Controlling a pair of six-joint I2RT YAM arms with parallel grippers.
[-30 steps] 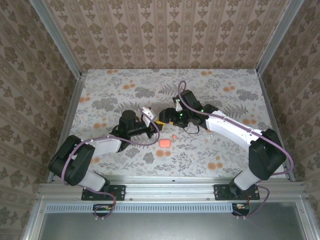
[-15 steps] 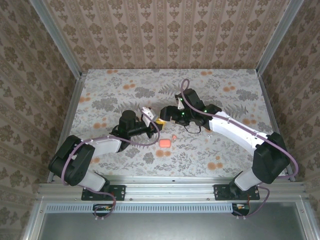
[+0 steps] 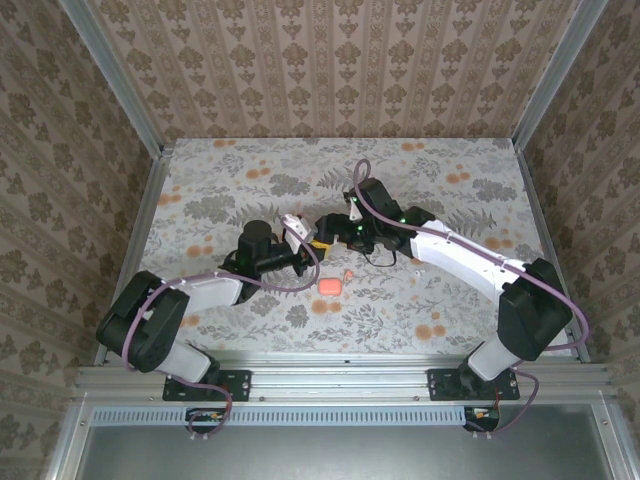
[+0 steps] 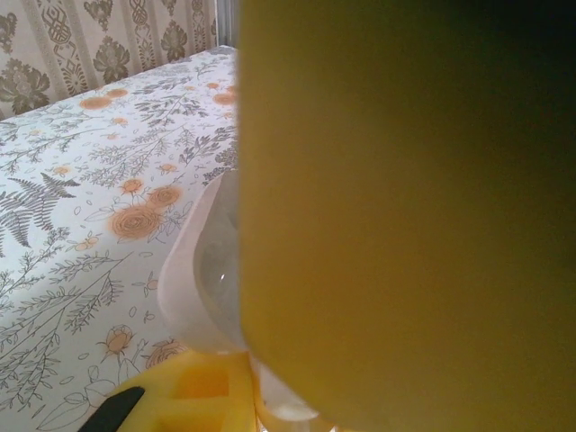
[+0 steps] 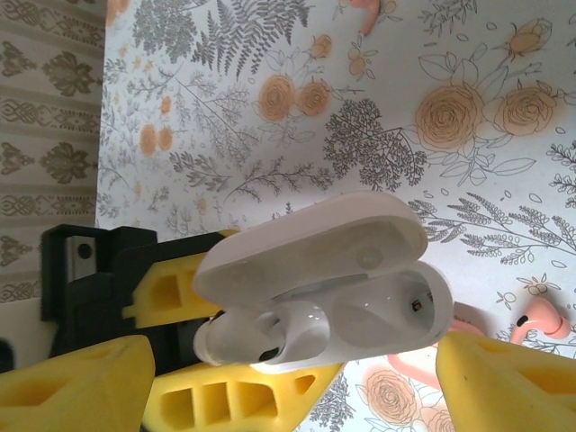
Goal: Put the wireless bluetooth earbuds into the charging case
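Note:
The white charging case (image 5: pixel 360 270) is open with its lid up, and my left gripper (image 3: pixel 303 240) is shut on it from below, its yellow fingers (image 5: pixel 234 396) under the base. One white earbud (image 5: pixel 270 337) sits in the case's left socket, standing a little proud; the right socket is bare. My right gripper (image 5: pixel 292 364) is open just before the case, one finger on either side and nothing in it. In the left wrist view the case (image 4: pixel 193 270) presses against my left gripper (image 4: pixel 243 360). A coral-pink earbud (image 3: pixel 347 272) lies on the table.
A closed coral-pink case (image 3: pixel 331 286) lies on the table (image 3: pixel 200 190) just in front of both grippers. A tiny white bud (image 3: pixel 415 266) rests under the right forearm. Aluminium rails and wallpapered walls bound the table on three sides.
My right gripper's jaws have widened and let go of the white earbud, which stays in the case's left socket. The left arm has not moved.

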